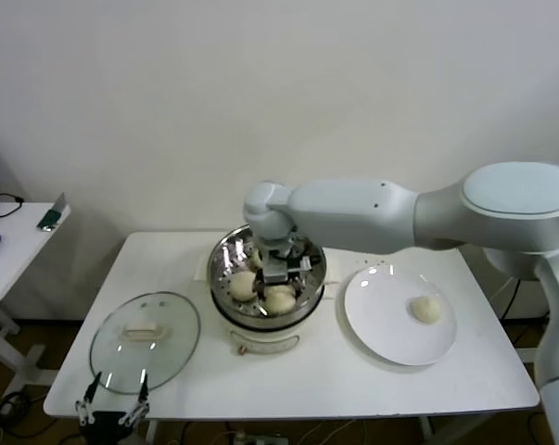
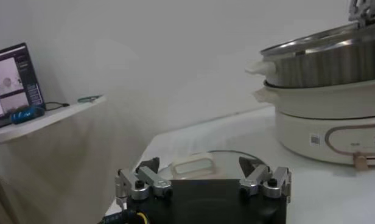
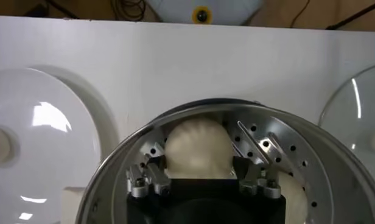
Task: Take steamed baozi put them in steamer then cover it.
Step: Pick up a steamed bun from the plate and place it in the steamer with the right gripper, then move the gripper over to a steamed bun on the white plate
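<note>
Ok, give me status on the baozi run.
Right gripper down in steamer, jaws astride a baozi. Left gripper open by the lid. One baozi left on plate.

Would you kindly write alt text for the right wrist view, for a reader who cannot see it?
The right gripper straddles a cream-white baozi inside the shiny perforated steamer. Beside the steamer on the white table, a white plate holds one more bun.
</note>
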